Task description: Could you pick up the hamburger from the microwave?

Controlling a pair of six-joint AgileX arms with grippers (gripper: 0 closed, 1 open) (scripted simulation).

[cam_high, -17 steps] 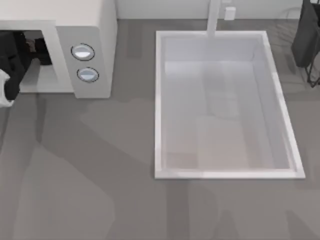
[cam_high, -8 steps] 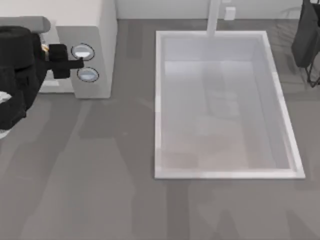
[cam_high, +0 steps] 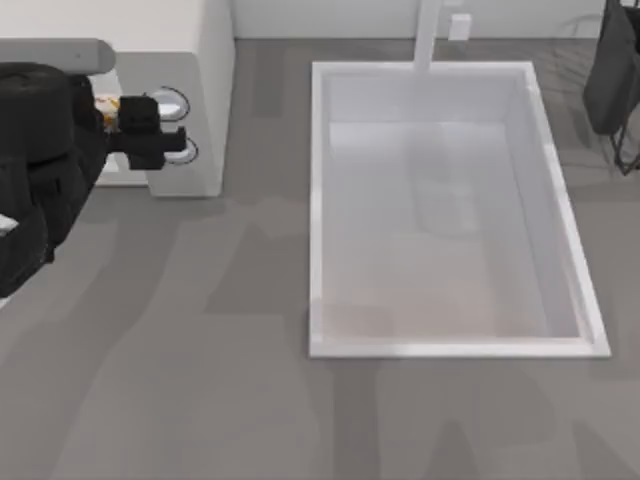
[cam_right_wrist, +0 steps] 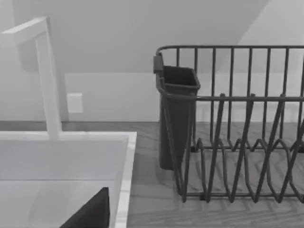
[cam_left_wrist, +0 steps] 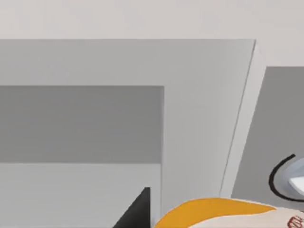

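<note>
Left gripper (cam_high: 150, 140): my left arm's black bulk sits at the table's left edge, and its gripper reaches out just in front of the microwave's knob panel, over the two knobs

Fingers of the left gripper: clenched on the hamburger, which sits between them at the fingertips

Hamburger (cam_high: 108, 116): a small yellow-orange and white speck in the top view, held in my left gripper outside the cavity, in front of the microwave's face; in the left wrist view its orange rim and pale top (cam_left_wrist: 223, 213) sit close under the camera

Microwave (cam_high: 205, 60): off-white box at the far left of the table; the left wrist view shows its grey cavity (cam_left_wrist: 80, 123), with one knob's edge (cam_left_wrist: 289, 178) beside the hamburger

Sink (cam_high: 318, 200): white rectangular basin in the middle to right of the table, well apart from the microwave, with a white tap (cam_high: 428, 35) at its far rim

Right arm: out of the top view, facing the sink's right edge and the dish rack; I cannot tell how its fingers stand

Dish rack (cam_right_wrist: 247, 142): dark wire rack with a dark cup holder (cam_right_wrist: 176, 114), just right of the sink in the right wrist view

Table (cam_high: 200, 380): grey surface
</note>
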